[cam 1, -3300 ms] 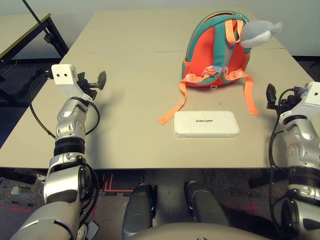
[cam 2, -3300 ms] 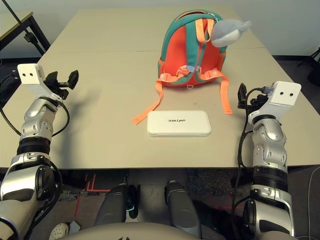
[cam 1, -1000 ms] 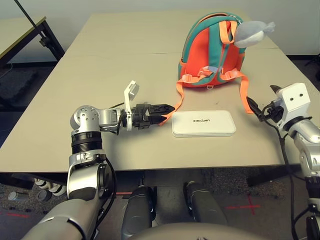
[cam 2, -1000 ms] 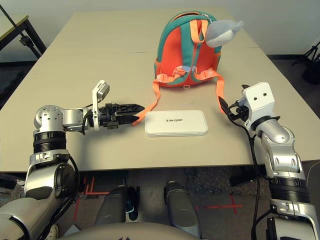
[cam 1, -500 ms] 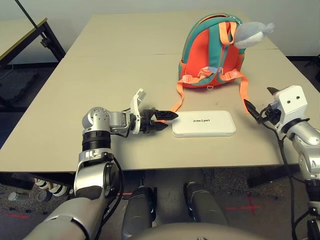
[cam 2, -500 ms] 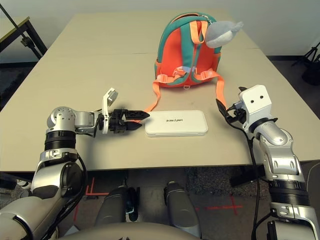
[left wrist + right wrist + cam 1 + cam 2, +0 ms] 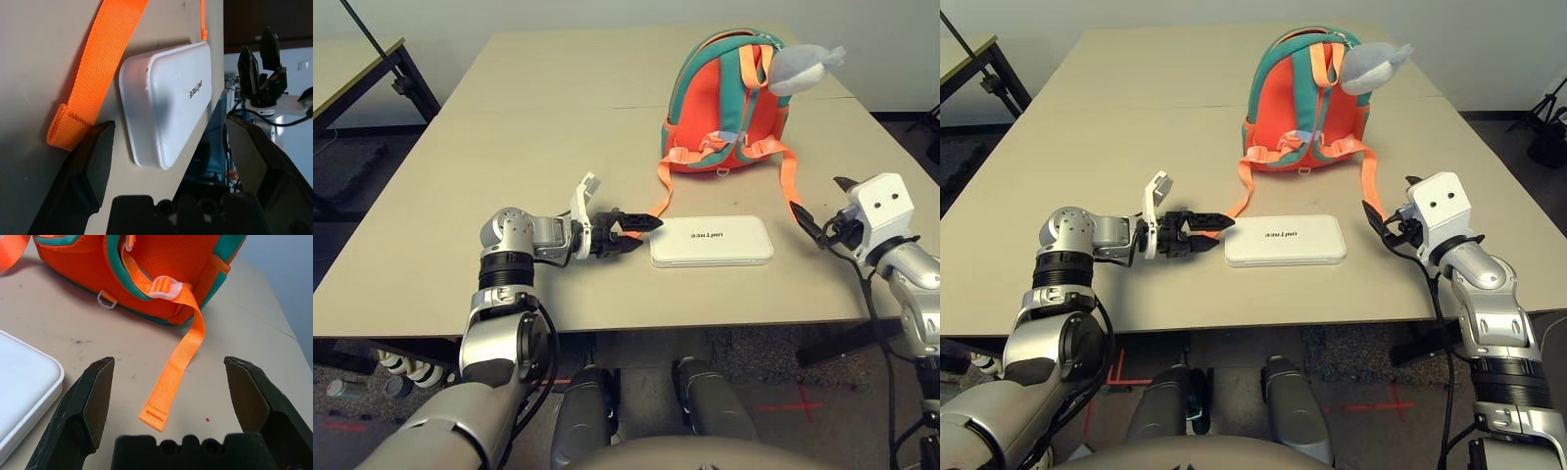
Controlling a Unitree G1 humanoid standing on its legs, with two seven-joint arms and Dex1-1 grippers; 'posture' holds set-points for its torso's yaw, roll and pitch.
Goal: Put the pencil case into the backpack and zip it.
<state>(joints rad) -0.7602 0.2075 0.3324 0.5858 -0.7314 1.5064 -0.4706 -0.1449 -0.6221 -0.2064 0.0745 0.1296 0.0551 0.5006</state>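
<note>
The white pencil case (image 7: 712,241) lies flat near the table's front edge, with its lettering up. Behind it stands the orange and teal backpack (image 7: 729,108), strap side toward me, with a grey plush charm (image 7: 803,67) at its top. My left gripper (image 7: 649,233) is open and points at the case's left end, its tips just short of it. In the left wrist view that end of the case (image 7: 168,98) sits ahead of the spread fingers (image 7: 93,161), beside an orange strap (image 7: 93,83). My right gripper (image 7: 822,204) is open, right of the case, by the right strap's end (image 7: 176,377).
Two orange webbing straps trail from the backpack toward the case, one on the left (image 7: 656,201) and one on the right (image 7: 793,196). The beige table (image 7: 509,147) is bare to the left and behind. A second table (image 7: 352,59) stands at far left.
Both arms have swung in from the table's sides. The left gripper has turned sideways and come up to the case's left end. The right gripper has edged in toward the right strap.
</note>
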